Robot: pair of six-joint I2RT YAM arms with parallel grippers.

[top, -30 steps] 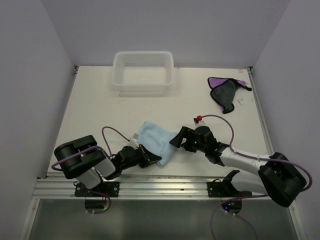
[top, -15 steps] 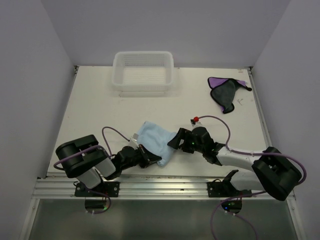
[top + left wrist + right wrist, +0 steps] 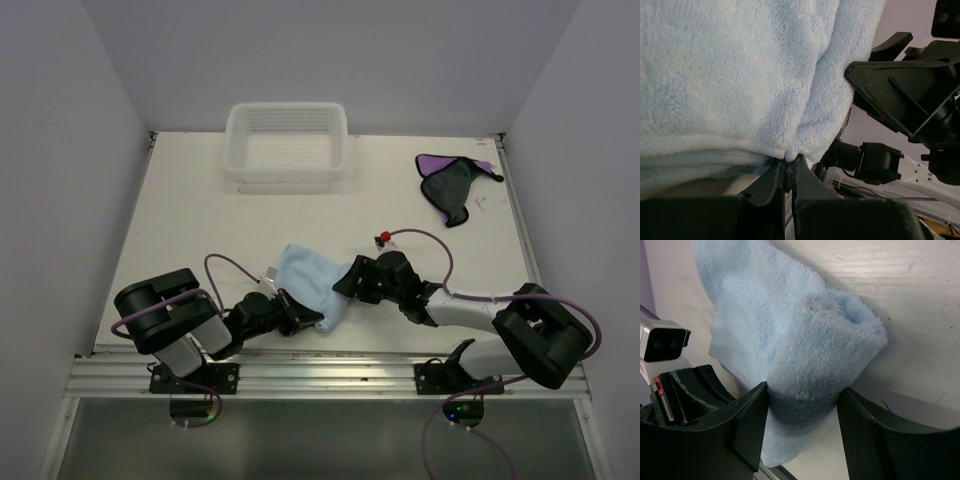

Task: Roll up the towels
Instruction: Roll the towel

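Light blue towel (image 3: pixel 805 350), fluffy, half in a roll (rest flat)

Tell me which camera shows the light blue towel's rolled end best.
The right wrist view: the light blue towel sits rolled in the right gripper, spiral end visible. Top external shows it small, partly hidden by arms. Left wrist shows only its surface, an edge pinched by the left gripper.

Left arm (image 3: pixel 250 318) black, grey-white base; right arm (image 3: pixel 460 310) black-white (red connector (image 3: pixel 380 238), probably); purple cables (image 3: pixel 425 234); black jaws.
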